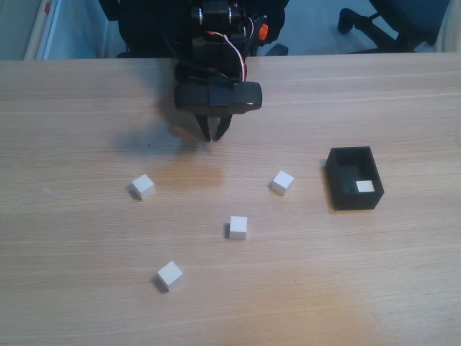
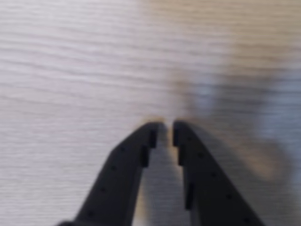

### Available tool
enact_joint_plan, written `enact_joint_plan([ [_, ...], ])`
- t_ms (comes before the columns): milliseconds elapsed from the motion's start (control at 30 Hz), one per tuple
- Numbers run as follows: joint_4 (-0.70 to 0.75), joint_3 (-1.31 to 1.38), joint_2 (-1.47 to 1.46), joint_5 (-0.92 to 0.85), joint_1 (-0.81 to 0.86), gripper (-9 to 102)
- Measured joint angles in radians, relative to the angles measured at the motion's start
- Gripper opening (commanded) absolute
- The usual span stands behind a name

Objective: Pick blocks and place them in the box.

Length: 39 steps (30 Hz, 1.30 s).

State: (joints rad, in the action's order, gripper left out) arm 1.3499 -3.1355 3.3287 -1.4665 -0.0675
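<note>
In your wrist view the table (image 2: 70, 61) is blurred to soft streaks, and the gripper (image 2: 169, 128) fingers run off the bottom edge. In the fixed view the arm (image 1: 216, 29) is cut by the top edge, and the box (image 1: 338, 180) wall hides part of the block (image 1: 365, 186) inside
</note>
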Motion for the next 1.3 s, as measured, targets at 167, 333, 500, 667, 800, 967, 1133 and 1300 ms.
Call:
enact_joint_plan([
  [167,-0.009,0.086,-0.080,0.055,-0.044,3],
  [333,-0.055,0.167,-0.176,0.084,-0.092,9],
  [500,-0.150,0.235,-0.261,0.118,-0.166,14],
  [667,-0.290,0.258,-0.313,0.086,-0.221,17],
  [800,-0.431,0.258,-0.383,0.025,-0.247,17],
  [967,-0.595,0.258,-0.514,-0.025,-0.279,18],
  [1133,-0.716,0.258,-0.629,-0.055,-0.325,17],
  [1300,-0.818,0.258,-0.713,-0.074,-0.364,17],
])
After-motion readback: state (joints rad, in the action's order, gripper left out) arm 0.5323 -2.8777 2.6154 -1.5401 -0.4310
